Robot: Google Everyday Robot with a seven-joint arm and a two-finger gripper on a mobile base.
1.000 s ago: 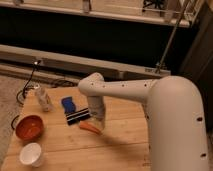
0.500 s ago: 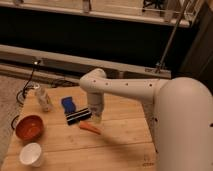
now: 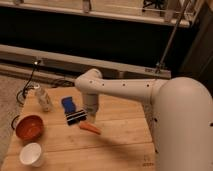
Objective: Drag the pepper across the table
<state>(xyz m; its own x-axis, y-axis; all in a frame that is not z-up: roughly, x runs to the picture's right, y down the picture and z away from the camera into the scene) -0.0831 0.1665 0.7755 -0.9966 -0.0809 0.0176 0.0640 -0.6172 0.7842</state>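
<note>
The gripper (image 3: 91,118) is hovering just over the pepper (image 3: 90,128). How far open it is, and whether it is touching the pepper, I cannot tell. Over the last second the arm has only been shifting slightly above the same spot, and the pepper is lying where it was, near the middle of the table (image 3: 120,145), just beside a striped black brush (image 3: 76,118) and a blue block (image 3: 69,103). The drag is probably not yet starting. A red bowl (image 3: 29,127) and a white cup (image 3: 31,154) are sitting close together.
</note>
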